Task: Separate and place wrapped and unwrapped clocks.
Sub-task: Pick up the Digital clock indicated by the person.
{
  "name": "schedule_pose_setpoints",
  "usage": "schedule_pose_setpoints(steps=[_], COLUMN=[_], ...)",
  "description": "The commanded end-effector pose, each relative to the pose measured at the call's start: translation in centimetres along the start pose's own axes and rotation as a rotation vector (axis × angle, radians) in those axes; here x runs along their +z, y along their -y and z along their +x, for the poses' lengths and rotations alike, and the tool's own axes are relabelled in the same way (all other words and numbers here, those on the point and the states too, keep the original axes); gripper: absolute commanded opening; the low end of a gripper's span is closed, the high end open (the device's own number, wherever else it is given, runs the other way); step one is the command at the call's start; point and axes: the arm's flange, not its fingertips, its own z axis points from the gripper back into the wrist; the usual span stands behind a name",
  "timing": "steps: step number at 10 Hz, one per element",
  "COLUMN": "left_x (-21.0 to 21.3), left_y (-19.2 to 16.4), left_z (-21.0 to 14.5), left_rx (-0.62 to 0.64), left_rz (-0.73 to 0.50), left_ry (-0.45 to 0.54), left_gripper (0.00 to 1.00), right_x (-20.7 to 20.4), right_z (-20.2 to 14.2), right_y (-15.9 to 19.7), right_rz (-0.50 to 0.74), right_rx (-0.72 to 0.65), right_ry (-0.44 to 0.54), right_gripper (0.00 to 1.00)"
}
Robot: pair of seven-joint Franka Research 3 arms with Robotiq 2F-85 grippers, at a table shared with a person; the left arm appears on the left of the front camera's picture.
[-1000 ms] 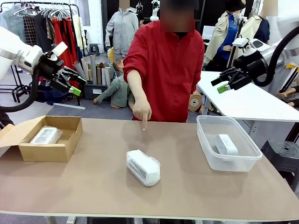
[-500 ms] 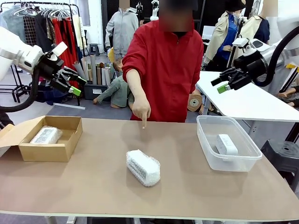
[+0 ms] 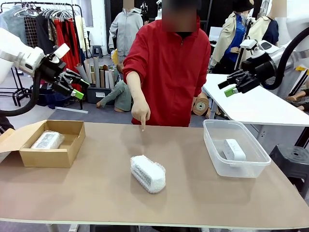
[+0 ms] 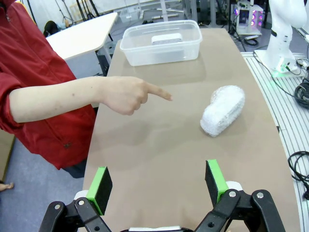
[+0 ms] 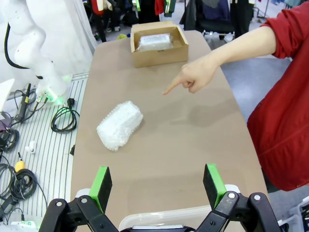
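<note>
A bubble-wrapped clock [image 3: 147, 173] lies in the middle of the brown table, also seen from the wrists [image 4: 223, 110] [image 5: 119, 124]. A second wrapped clock [image 3: 47, 139] [image 5: 153, 41] rests inside the cardboard box [image 3: 72, 145]. The bare white clock [image 3: 234, 149] [image 4: 167, 38] lies in the clear tub [image 3: 212, 150]. My left gripper [image 3: 77, 85] [image 4: 159, 182] hovers open high above the table's left end. Above the right end my right gripper [image 3: 228, 88] [image 5: 158, 182] also stands open and holds nothing. The person's hand [image 3: 141, 115] points a finger down at the table beyond the middle clock.
The cardboard box [image 5: 159, 53] sits at the table's left end with its flap out, the clear tub [image 4: 130, 48] at the right end. A person in a red top stands at the far edge. A white table [image 3: 260, 106] stands beyond on the right.
The person's pointing hand has drifted slightly left and lifted a little off the table. Both arms and the clocks stay where they were.
</note>
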Motion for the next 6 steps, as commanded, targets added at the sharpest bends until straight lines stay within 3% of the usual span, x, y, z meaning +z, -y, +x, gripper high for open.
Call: schedule_pose_setpoints(steps=[1, 3, 6], left_x=[-0.5, -2.6, -6.2], left_y=[0.3, 1.5, 3.3], left_z=[0.9, 3.6, 8.0], left_rx=[0.029, 0.018, -0.144], left_rz=[-0.017, -0.078, -0.164], left_ry=[-0.102, -0.217, -0.285], left_gripper=[1.0, 1.0, 1.0], right_x=[0.3, 0.3, 0.3], right_z=[0.4, 0.4, 0.4], right_y=[0.2, 0.2, 0.2], right_rz=[-0.006, -0.006, -0.006], right_rx=[-0.004, -0.004, -0.004], right_ry=[0.002, 0.002, 0.002], right_gripper=[1.0, 1.0, 1.0])
